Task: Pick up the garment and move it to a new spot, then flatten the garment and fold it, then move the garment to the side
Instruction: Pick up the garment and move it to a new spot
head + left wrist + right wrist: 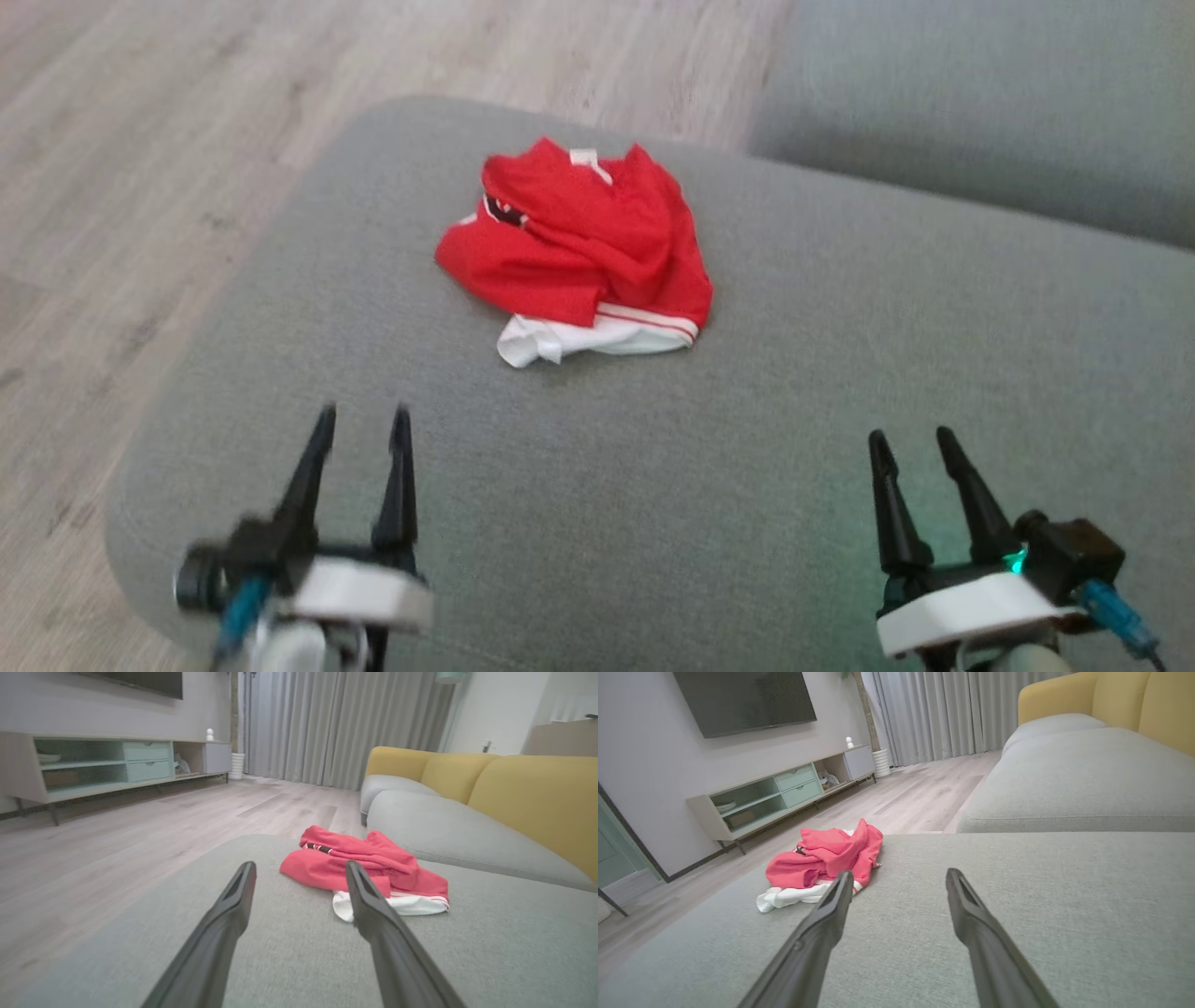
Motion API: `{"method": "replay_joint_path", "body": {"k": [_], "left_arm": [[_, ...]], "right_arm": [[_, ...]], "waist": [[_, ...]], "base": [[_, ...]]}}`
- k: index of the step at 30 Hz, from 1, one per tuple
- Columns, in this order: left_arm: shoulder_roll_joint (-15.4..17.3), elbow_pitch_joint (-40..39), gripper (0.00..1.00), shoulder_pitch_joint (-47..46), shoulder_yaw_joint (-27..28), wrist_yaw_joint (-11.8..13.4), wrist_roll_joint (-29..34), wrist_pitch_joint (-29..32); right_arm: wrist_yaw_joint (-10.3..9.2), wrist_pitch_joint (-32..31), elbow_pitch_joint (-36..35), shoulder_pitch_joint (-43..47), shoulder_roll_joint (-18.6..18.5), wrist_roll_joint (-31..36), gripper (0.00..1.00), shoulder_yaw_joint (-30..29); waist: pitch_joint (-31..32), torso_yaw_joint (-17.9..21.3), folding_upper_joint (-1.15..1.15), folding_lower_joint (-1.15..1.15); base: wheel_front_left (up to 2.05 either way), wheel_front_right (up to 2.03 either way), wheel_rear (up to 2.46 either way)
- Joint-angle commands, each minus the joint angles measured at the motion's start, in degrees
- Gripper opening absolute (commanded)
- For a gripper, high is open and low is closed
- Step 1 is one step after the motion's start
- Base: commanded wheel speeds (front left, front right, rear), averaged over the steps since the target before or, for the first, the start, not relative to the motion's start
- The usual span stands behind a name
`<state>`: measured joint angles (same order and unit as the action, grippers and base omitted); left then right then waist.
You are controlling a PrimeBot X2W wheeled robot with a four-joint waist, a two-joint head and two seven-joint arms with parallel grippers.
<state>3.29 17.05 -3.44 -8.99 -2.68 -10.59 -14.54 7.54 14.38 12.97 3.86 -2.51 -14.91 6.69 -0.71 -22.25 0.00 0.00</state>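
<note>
A crumpled red garment [583, 238] with white trim lies in a heap on the grey cushion [840, 392], toward its far middle. In the left wrist view the garment [369, 863] sits ahead and slightly right of my fingers; in the right wrist view the garment [826, 856] lies ahead to the left. My left gripper [362, 415] hovers open at the lower left, well short of the cloth, nothing between its fingers. Over the cushion's near right part my right gripper [913, 439] is open too and empty.
Wooden floor [121, 187] runs along the cushion's left and far edges. A second grey seat cushion [980, 103] with yellow backrests [528, 793] lies beyond to the right. A low TV cabinet [784, 795] stands against the far wall, curtains [336, 723] behind.
</note>
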Motion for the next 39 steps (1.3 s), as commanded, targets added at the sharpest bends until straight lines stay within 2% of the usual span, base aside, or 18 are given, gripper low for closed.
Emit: {"method": "replay_joint_path", "body": {"k": [1, 5, 9, 14, 20, 30, 37, 38, 39], "left_arm": [[1.1, -1.0, 1.00, -6.6, 2.0, -0.7, 0.4, -0.4], [4.4, 3.4, 1.00, -17.1, -0.8, -3.5, 0.8, 4.0], [8.3, 9.1, 1.00, -28.1, -7.1, -4.7, -1.3, 13.2], [15.1, 13.0, 1.00, -38.7, -21.6, -4.8, -12.2, 22.9], [21.6, 14.4, 1.00, -46.7, -35.1, -4.8, -22.2, 26.5], [23.3, 18.8, 1.00, -54.8, -46.9, -4.8, -30.1, 24.9], [22.0, 27.8, 1.00, -58.2, -49.0, -4.8, -32.3, 22.9], [21.7, 28.5, 0.42, -58.4, -49.3, -4.8, -32.9, 22.7], [21.5, 29.2, 0.00, -58.6, -49.6, -4.8, -33.3, 22.3]], "right_arm": [[-0.05, 0.6, -2.1, -3.5, -0.4, 0.7, 1.00, 0.7], [-0.05, 0.6, -3.0, -5.9, -0.4, 2.1, 1.00, -0.8], [-0.05, 0.6, -3.8, -8.4, -0.4, 3.0, 1.00, -1.9], [-0.05, 0.6, -4.2, -10.9, -0.4, 3.4, 1.00, -2.1], [-0.05, 0.6, -4.6, -12.7, -0.4, 3.1, 1.00, -2.0], [-0.05, 0.6, -5.1, -14.2, -0.4, 2.5, 1.00, -1.6], [-0.05, 0.6, -5.6, -14.7, -0.4, 2.1, 1.00, -1.7], [-0.05, 0.6, -5.6, -14.7, -0.4, 2.1, 1.00, -1.8], [-0.05, 0.6, -5.6, -14.8, -0.4, 2.0, 1.00, -1.8]], "waist": [[-2.9, 1.5, 0.00, 0.00], [-7.6, 3.4, 0.00, 0.00], [-11.8, 5.8, 0.00, 0.00], [-15.4, 9.4, 0.00, 0.00], [-18.2, 13.1, 0.00, 0.00], [-21.7, 16.5, 0.00, 0.00], [-23.1, 18.3, 0.00, 0.00], [-23.1, 18.4, 0.00, 0.00], [-23.0, 18.5, 0.00, 0.00]], "base": [[0.00, 0.00, 0.00], [0.00, 0.00, 0.00], [0.00, 0.00, 0.00], [0.00, 0.00, 0.00], [0.00, 0.00, 0.00], [0.00, 0.00, 0.00], [0.00, 0.00, 0.00], [0.00, 0.00, 0.00], [0.00, 0.00, 0.00]]}}
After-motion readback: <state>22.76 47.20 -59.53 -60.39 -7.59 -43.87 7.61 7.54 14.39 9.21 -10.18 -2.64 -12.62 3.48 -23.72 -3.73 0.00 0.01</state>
